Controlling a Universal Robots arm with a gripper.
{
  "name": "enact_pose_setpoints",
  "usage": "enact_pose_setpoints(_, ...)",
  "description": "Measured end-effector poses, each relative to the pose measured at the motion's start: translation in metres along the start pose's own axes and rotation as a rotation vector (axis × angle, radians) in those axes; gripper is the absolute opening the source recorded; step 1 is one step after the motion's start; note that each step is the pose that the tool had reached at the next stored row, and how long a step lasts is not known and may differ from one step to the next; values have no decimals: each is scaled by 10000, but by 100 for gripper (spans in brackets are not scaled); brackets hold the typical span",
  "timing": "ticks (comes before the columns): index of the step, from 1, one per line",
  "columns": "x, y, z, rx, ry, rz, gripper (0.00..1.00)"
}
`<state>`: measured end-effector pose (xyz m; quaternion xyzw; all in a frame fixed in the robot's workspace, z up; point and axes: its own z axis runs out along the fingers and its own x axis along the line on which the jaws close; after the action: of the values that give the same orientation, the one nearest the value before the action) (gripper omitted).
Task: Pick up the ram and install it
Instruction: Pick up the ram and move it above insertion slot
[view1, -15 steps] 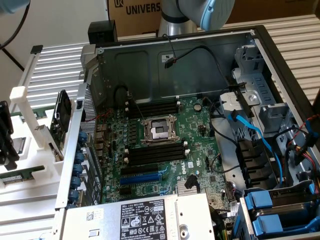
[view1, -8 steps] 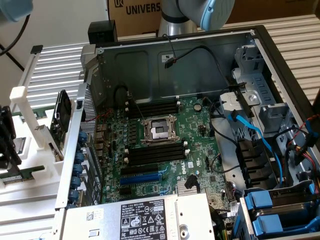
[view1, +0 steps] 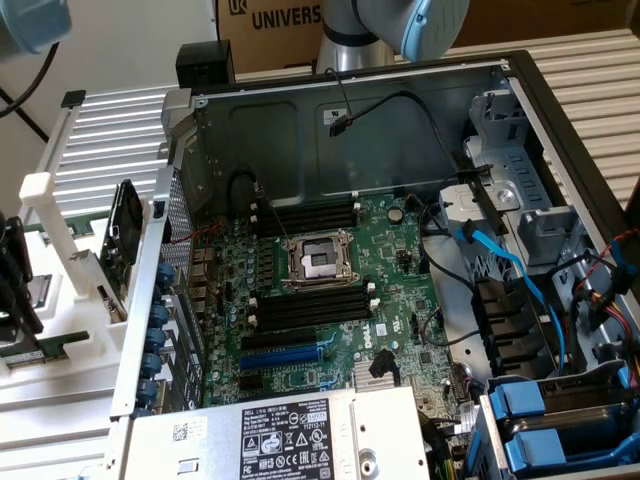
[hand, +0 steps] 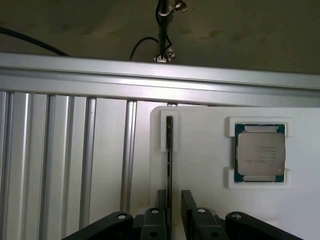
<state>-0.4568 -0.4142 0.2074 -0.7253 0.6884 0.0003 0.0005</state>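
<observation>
The ram (hand: 169, 150) stands on edge in a slot of the white holder (hand: 200, 165), so I see it as a thin dark strip. My gripper (hand: 174, 194) is open just above it. The black fingers (hand: 160, 197) sit on either side of the strip's near end without touching it. In the exterior view the gripper (view1: 12, 270) is a black shape at the far left edge, over the white holder (view1: 70, 330) outside the computer case. The motherboard (view1: 330, 300) lies inside the open case, with black memory slots (view1: 310, 303) beside the processor socket (view1: 318, 260).
A square silver-topped processor chip (hand: 260, 152) rests in its own pocket of the white holder beside the ram. Ribbed aluminium rails (hand: 75, 165) border the holder. In the case are blue and black cables (view1: 510, 270), a power supply (view1: 290, 435) and blue drive-bay latches (view1: 545, 425).
</observation>
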Motion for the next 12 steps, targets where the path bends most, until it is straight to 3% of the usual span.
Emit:
enact_pose_setpoints(6, 0, -4, 40, -40, 39, -1, 26)
enact_pose_setpoints(9, 0, -4, 51, -103, 63, 0, 26)
enact_pose_setpoints(12, 0, -4, 52, -102, 62, 0, 26)
